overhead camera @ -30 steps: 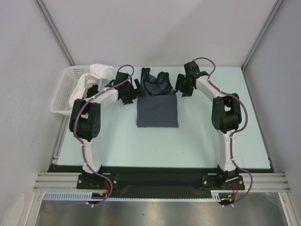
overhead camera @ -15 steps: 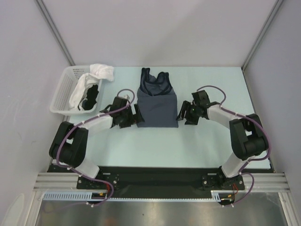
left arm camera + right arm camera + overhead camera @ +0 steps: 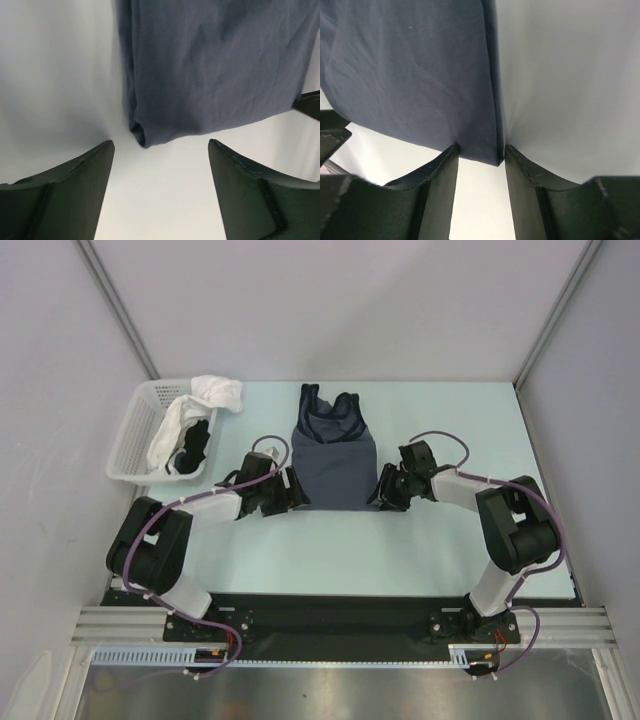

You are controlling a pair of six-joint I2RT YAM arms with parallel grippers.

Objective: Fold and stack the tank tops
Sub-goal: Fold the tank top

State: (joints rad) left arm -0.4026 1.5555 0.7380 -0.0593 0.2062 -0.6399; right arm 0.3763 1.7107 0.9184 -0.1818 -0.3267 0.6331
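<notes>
Slate-blue tank top (image 3: 334,475): neckline (image 3: 322,420) overhead only; wrists show bottom corners (image 3: 140,135).

A pale mint table (image 3: 450,540) fills the booth floor between the grey walls. In its middle lies a slate-blue tank top (image 3: 335,475), folded in half. Its body makes a neat rectangle and its straps and neckline point toward the far side. A white lattice basket (image 3: 128,445) sits at the far left corner, well apart from it.
</notes>
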